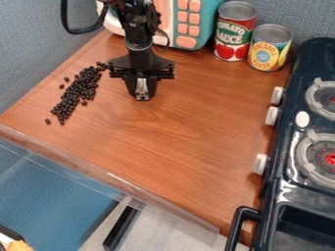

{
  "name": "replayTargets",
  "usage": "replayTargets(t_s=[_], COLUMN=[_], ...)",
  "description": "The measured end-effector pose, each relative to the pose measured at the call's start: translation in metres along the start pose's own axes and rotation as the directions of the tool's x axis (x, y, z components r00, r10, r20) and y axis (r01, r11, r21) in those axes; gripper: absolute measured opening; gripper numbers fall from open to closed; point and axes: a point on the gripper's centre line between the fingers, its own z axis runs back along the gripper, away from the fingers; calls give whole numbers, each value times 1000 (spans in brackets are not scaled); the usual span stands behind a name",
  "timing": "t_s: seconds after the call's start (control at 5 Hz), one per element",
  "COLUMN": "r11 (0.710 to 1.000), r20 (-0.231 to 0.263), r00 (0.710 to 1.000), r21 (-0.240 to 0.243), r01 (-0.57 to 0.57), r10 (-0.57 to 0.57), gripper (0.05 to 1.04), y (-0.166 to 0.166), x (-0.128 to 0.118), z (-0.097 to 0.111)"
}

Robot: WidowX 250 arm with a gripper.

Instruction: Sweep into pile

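The black beans (pixel 78 90) lie on the left of the wooden counter (pixel 186 130) in a slanting band, thick through the middle and thinning into strays at its edges. That spread is probably why they need sweeping: the band has to be drawn in along its length, and the loose ones at the near end and left side could easily be missed. The gripper (pixel 142 97) hangs upright just right of the band's far end, apart from the beans, a sensible spot from which to start pushing inward. The red can (pixel 235 32) and yellow can (pixel 269 48) stand at the far right, beside the toy stove (pixel 293 196), likely out of the way of the sweep

How far open the gripper is, I cannot tell; nor whether the pale metallic piece at its tip is something held or part of itself. Whether it touches the counter is unclear too. The far edge cuts off the arm (pixel 136 29) and the toy microwave (pixel 186 24); tightly bunched beans hide one another
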Motion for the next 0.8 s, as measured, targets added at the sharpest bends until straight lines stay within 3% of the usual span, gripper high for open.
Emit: replayTargets(t_s=[0.4,0.8], r11=[1000,997], r20=[3,-3], r00=[1000,997], r21=[13,2], r01=[-9,-72], r10=[9,72], gripper=[380,380], y=[9,47], x=[-8,-25], z=[-1,24])
